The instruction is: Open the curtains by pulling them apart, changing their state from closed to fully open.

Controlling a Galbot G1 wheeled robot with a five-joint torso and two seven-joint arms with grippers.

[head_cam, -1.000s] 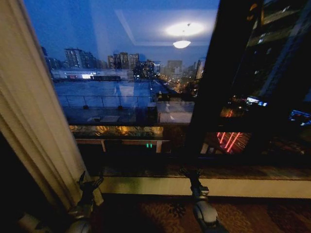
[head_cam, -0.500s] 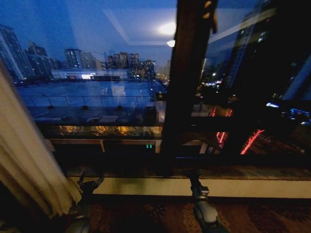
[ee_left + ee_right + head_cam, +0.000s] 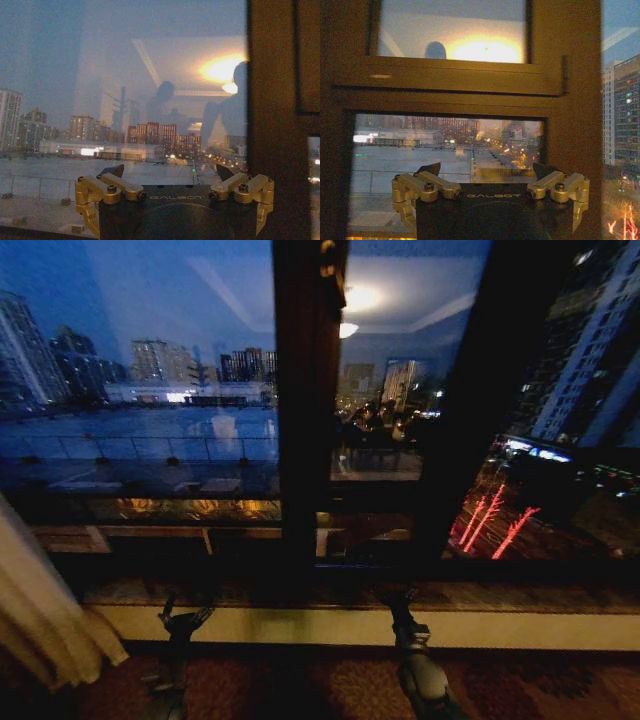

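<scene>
Head view is showing both arms sitting low in front of the window. The left gripper (image 3: 187,620) is pointing up near the sill with its jaws spread apart and nothing between them, and the right gripper (image 3: 397,602) is doing the same thing a bit further right, jaws apart and empty too. The wrist cams back that up: the left gripper (image 3: 170,172) has both dark tips standing well apart with only glass beyond them, and the right gripper (image 3: 487,170) is looking the same way, open and holding nothing.

Moving outward, the curtains (image 3: 40,610) are hanging bunched up at the far left edge, off-white and pleated, well apart from the left gripper and not touching either one. Just one panel is showing there. The window (image 3: 180,420) behind the arms is uncovered, with the night city and a ceiling light reflecting in it. A dark window frame (image 3: 305,410) is running straight up between the two grippers, and the pale sill (image 3: 320,625) is stretching across just behind them. Patterned carpet (image 3: 300,685) is lying underneath.
</scene>
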